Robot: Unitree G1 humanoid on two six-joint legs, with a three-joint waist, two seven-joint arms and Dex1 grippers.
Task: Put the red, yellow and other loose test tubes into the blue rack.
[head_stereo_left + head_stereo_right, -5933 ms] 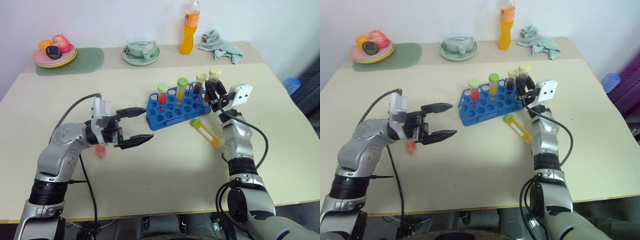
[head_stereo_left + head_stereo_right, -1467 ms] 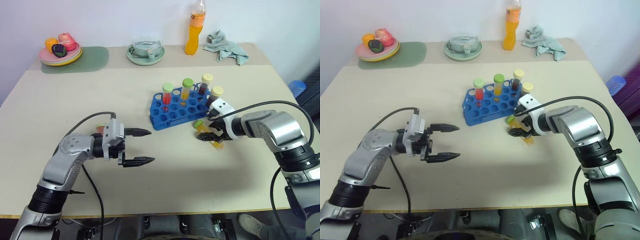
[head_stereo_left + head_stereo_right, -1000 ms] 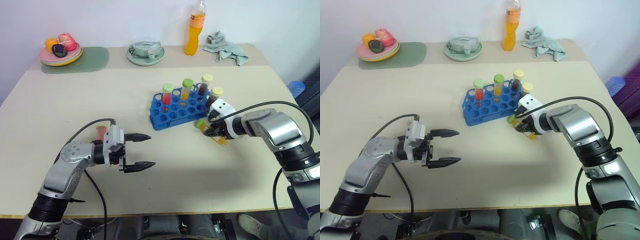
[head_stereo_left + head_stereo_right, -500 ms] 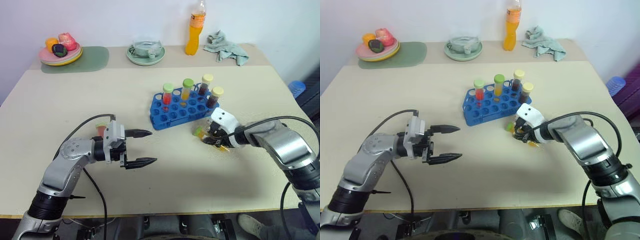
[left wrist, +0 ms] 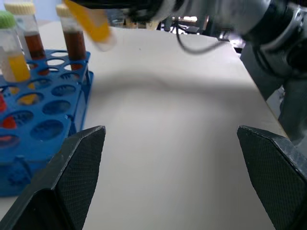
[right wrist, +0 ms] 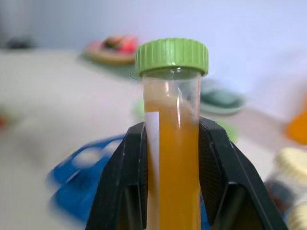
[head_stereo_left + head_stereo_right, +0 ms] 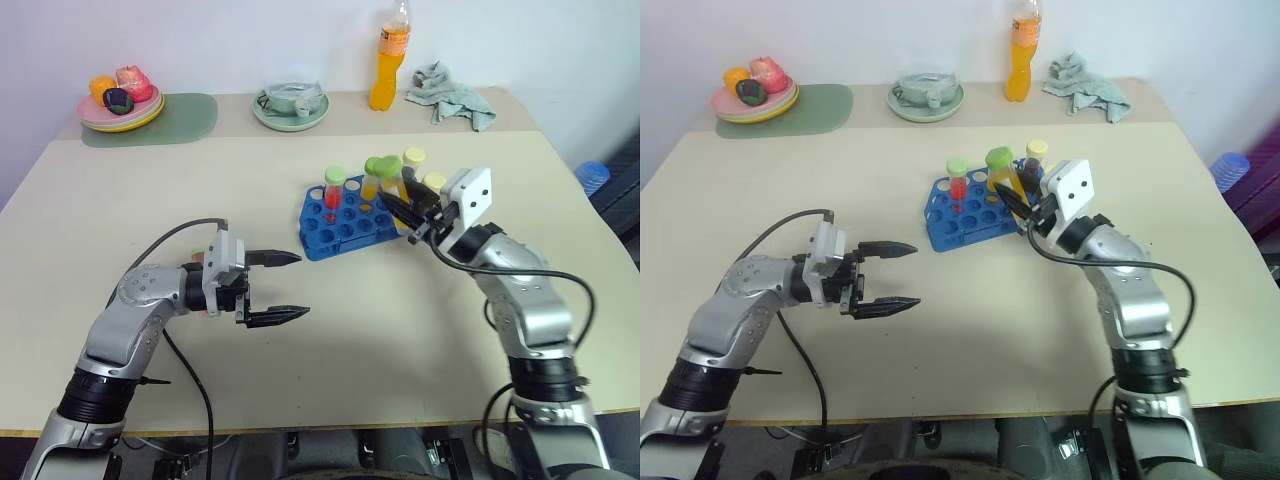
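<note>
Test tubes are nearly all racked: nearest, the left gripper (image 7: 285, 288) hangs wide open and empty; beyond, the right gripper (image 7: 1015, 208) clamps a yellow tube (image 6: 171, 158) over the blue rack (image 7: 345, 222), where four tubes already stand. Seating it still leaves a red tube to rack.

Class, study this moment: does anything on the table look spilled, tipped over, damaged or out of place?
Nothing stands out. The tubes in the blue rack stand upright, and the yellow test tube is capped and clamped in the right hand above the rack; no spill shows.
</note>
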